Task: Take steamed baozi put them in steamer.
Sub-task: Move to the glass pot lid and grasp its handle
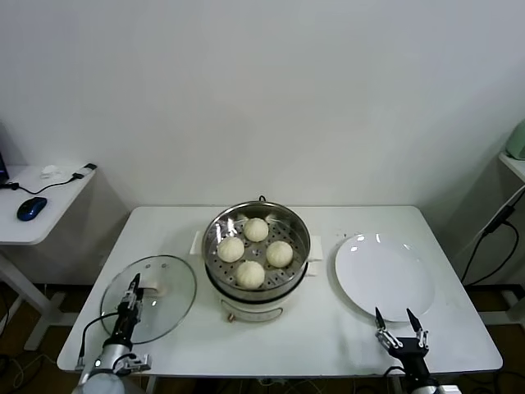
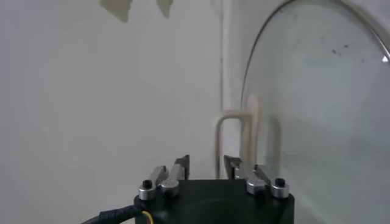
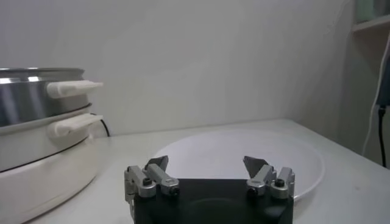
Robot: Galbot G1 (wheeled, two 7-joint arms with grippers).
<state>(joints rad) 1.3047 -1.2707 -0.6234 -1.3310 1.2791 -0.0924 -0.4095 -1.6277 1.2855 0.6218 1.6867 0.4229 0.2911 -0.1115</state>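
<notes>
Several cream-white steamed baozi (image 1: 256, 230) lie on the perforated tray inside the round steel steamer (image 1: 215, 226) at the table's middle. The steamer (image 3: 30, 103) also shows from the side in the right wrist view. My left gripper (image 1: 132, 283) (image 2: 206, 163) is low at the table's front left, over the glass lid (image 1: 168, 308) (image 2: 323, 109). Its jaws stand half closed with a narrow gap, and the lid's white handle (image 2: 234, 115) rises just beyond them. My right gripper (image 1: 393, 316) (image 3: 206, 162) waits wide open and empty at the front right.
A flat white plate (image 1: 384, 275) (image 3: 244, 146) lies right of the steamer, bare, just ahead of my right gripper. A side desk with a blue mouse (image 1: 31, 208) stands off to the left. A cable (image 1: 492, 234) hangs at the far right.
</notes>
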